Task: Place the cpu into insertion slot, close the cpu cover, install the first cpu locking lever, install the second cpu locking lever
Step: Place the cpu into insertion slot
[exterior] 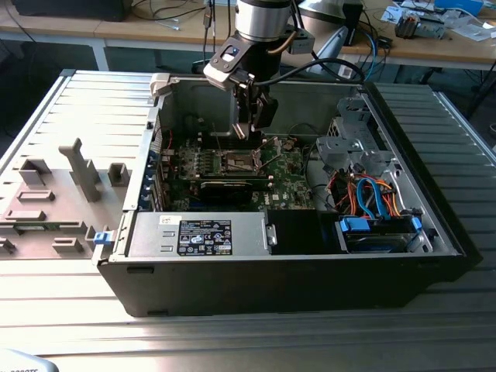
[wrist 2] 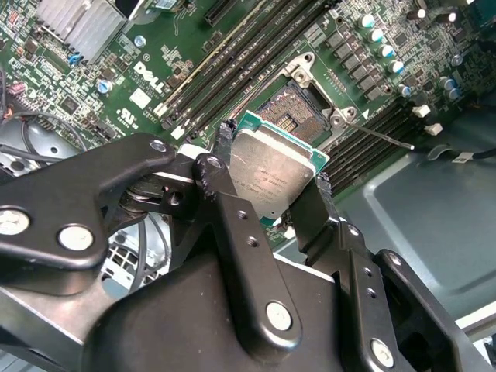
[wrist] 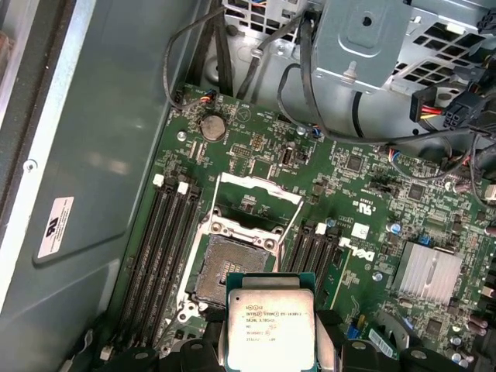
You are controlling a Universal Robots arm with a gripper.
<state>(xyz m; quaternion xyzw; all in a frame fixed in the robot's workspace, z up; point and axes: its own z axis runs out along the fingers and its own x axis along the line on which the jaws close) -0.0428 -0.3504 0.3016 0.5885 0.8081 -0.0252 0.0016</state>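
The gripper [wrist 2: 273, 159], clamped on the cpu [wrist: 269, 325] by its edges, holds it over the bare insertion slot [wrist: 225, 273], the cpu cover [wrist: 258, 203] flipped open

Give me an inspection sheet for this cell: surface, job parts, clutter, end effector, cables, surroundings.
Surface: ribbed grey metal table carrying an open computer case.
Job's things: cpu held above the motherboard, not seated; insertion slot empty; cpu cover swung up, open.
Clutter: grey fixture blocks on the table, at the exterior view's left of the case.
End effector: end effector shut on the cpu's edges, near the slot.
Cables: orange and blue cables inside the case; black cables by the drive cage.
Surroundings: wooden bench behind, with loose items.
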